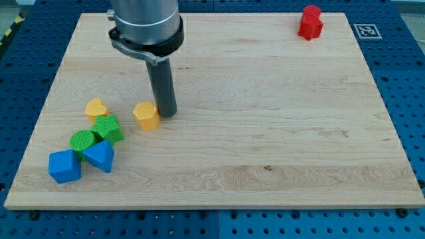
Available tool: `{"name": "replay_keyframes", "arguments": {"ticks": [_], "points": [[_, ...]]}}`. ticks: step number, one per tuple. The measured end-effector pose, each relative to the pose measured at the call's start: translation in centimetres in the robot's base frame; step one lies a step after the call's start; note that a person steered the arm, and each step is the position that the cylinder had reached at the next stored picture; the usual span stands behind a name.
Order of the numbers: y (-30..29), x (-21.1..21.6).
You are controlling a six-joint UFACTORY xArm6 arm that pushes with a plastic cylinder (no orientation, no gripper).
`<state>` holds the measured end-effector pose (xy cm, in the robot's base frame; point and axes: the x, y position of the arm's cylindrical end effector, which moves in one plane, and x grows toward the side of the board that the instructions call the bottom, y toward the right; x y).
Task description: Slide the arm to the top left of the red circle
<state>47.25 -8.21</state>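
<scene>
My tip, a bare rod grasping nothing, touched the yellow block at frame left; it needed 1 long diagonal w/o nudging, to upper left of the red circle.

My tip is dark grey. On the pale wood-grain surface sit two yellow blocks, two green, two blue, and two red blocks.

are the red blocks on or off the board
On: the red blocks sit on the wooden board, near its top right corner.
</scene>
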Motion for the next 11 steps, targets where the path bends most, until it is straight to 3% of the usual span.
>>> {"name": "replay_keyframes", "arguments": {"ticks": [3,5,9,10,11], "points": [[-3.8,3.3],[7.0,1.8],[18.0,-23.7],[19.3,-28.0],[19.7,-28.1]]}}
